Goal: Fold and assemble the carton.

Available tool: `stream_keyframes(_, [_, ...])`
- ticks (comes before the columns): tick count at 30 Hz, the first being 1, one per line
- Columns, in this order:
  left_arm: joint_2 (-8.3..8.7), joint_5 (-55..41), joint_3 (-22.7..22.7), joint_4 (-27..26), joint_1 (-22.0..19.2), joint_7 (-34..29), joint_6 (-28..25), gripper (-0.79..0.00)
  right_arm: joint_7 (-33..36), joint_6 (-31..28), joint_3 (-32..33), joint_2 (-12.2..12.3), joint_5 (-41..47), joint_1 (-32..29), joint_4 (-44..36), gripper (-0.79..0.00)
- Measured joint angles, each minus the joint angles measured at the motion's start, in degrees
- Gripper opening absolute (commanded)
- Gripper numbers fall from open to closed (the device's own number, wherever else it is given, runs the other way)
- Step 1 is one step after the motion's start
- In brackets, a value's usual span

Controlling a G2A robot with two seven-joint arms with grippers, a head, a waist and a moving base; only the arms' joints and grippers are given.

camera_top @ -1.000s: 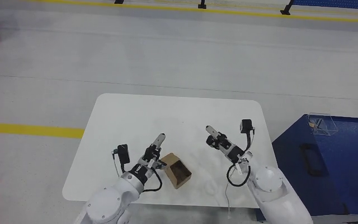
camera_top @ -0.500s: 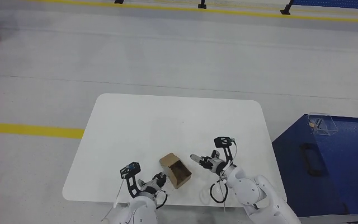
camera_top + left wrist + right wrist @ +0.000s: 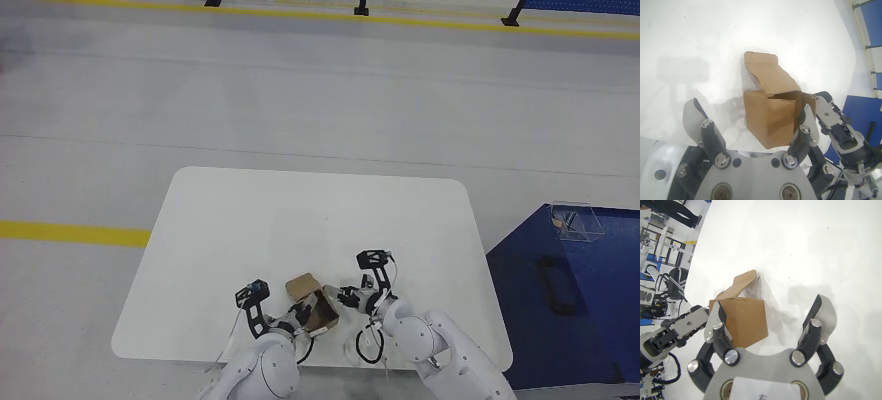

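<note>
**Carton at the near edge, jaws wide on both sides**

Your brown carton stands by the middle of the table's near edge, with its top open and one flap raised toward the far side. Your left gripper is released, fingers spread around the carton, one at its open corner. Your right gripper is equally spread, with one finger just beside that same corner.

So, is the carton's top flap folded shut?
No, the carton is open, with its flap sticking out away from the opening.
</note>
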Motion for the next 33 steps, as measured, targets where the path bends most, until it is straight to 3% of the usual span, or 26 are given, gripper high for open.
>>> stream_keyframes(7, [0.39, 1.17, -3.26, -3.95, 2.63, -0.05, 1.98, 0.0, 1.58, -0.35, -0.55, -0.27, -0.87, 0.1, -0.09, 0.0])
stream_keyframes(14, [0.85, 8.84, 0.68, 1.46, 0.24, -7.54, 4.8, 0.0, 3.41, 0.41, -2.95, -0.86, -3.95, 1.23, 1.64, 0.0])
stream_keyframes(22, [0.22, 8.66, 0.79, 1.02, -1.13, -10.31, 4.32, 0.0, 1.64, 0.61, -2.24, -1.28, -3.56, 1.57, 1.44, 0.0])
stream_keyframes(28, [-0.11, 5.84, -4.69, -1.32, 0.26, -6.36, 4.74, 0.0, 0.78, -3.94, 1.58, -0.59, -1.89, -0.58, -1.33, 0.0])
stream_keyframes(33, [-0.25, 7.53, -8.93, 3.2, 1.43, -6.42, 4.76, 0.0, 5.85, -9.5, 7.52, 1.36, -4.67, -5.35, -4.75, 0.0])
